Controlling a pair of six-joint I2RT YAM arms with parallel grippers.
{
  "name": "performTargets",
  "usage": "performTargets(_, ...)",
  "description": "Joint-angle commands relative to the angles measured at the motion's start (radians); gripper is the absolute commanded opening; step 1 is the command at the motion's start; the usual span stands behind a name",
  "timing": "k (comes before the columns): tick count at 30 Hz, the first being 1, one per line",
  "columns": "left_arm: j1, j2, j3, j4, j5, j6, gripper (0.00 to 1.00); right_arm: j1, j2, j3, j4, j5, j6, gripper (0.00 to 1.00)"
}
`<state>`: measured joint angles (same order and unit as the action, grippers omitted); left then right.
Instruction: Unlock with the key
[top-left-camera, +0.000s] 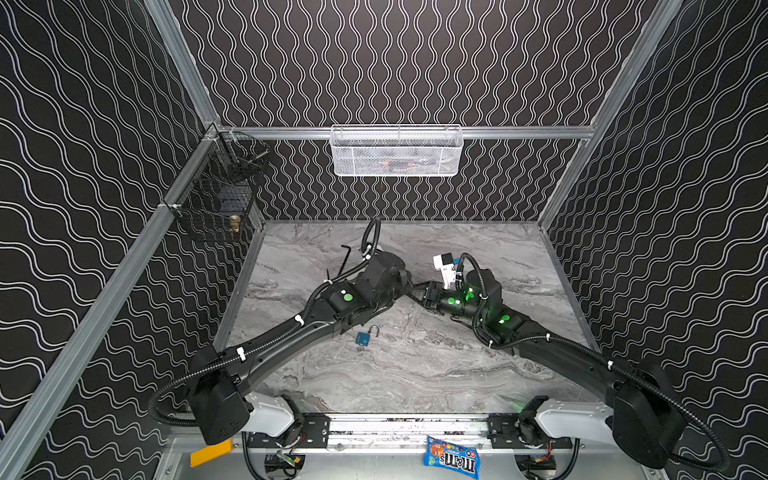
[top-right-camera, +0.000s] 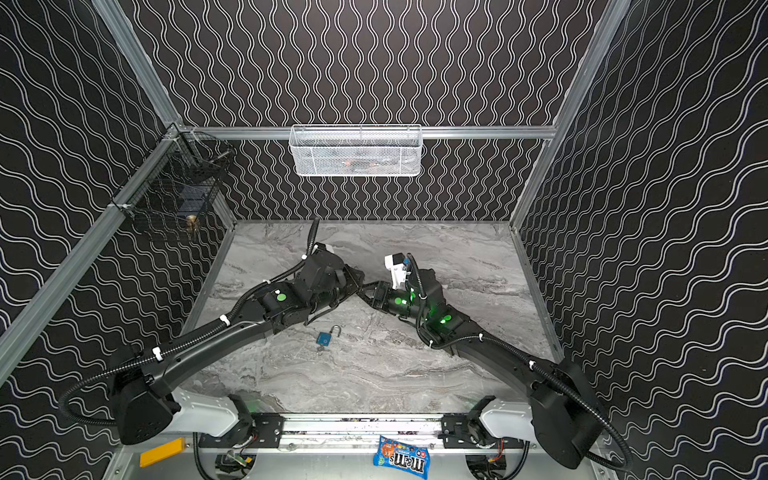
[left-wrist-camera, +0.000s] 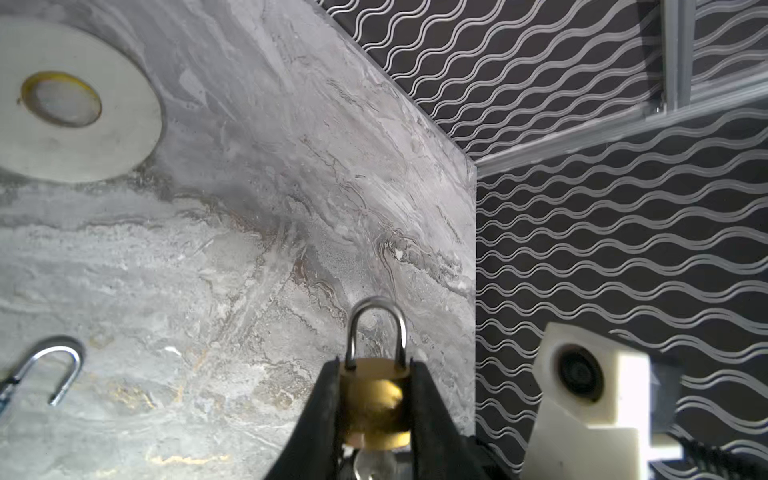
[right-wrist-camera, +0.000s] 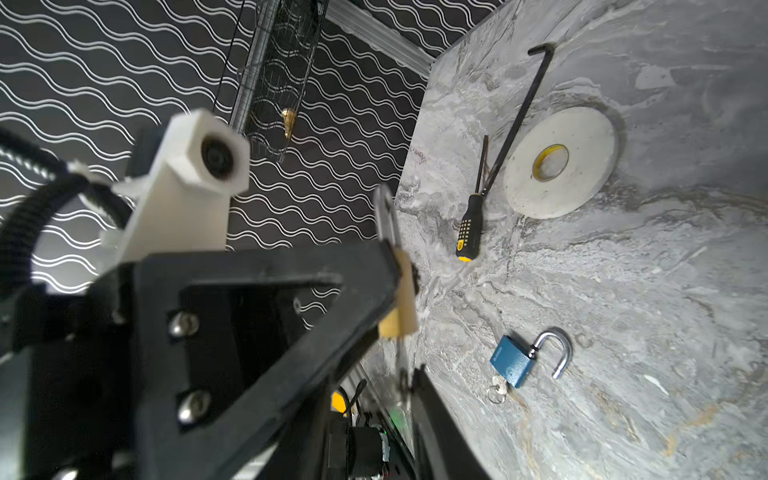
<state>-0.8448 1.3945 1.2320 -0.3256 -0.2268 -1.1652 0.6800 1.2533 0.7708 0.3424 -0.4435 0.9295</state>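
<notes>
Left gripper (left-wrist-camera: 374, 368) is pinching the brass padlock (left-wrist-camera: 374, 399), jaws narrowly parted, shackle seated, key (left-wrist-camera: 370, 461) sticking from the keyway end; right gripper (top-left-camera: 417, 292) is meeting it tip to tip, jaws partly open. Lying nearby: 1 tape roll (right-wrist-camera: 559, 162), 1 hex key (right-wrist-camera: 519, 120), 1 screwdriver (right-wrist-camera: 469, 224), 1 blue padlock (right-wrist-camera: 511, 361), shackle open. Grey marbled tabletop (top-left-camera: 415, 374) is carrying them, black wave-patterned walls (top-left-camera: 374, 62) enclosing.

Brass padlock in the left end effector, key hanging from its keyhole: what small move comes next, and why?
Probably close the right end effector on the silver key and turn it: the small brass padlock has its steel shackle seated in both holes, so it looks locked.
</notes>
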Motion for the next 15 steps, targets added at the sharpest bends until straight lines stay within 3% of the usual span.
performTargets(1, 0.013, -0.001, 0.008, 0.029, 0.033, 0.141, 0.0, 0.0, -0.026, 0.018, -0.025, 0.001, -0.066, 0.42)
performTargets(8, 0.051, -0.073, -0.046, 0.047, 0.075, 0.316, 0.0, -0.013, -0.067, 0.064, -0.157, 0.032, -0.143, 0.5)
performTargets(11, 0.052, -0.139, -0.123, 0.125, 0.093, 0.438, 0.0, -0.032, -0.081, 0.09, -0.226, 0.03, -0.186, 0.53)
performTargets(15, 0.055, -0.208, -0.17, 0.099, 0.08, 0.571, 0.0, -0.072, -0.08, 0.137, -0.336, -0.003, -0.257, 0.57)
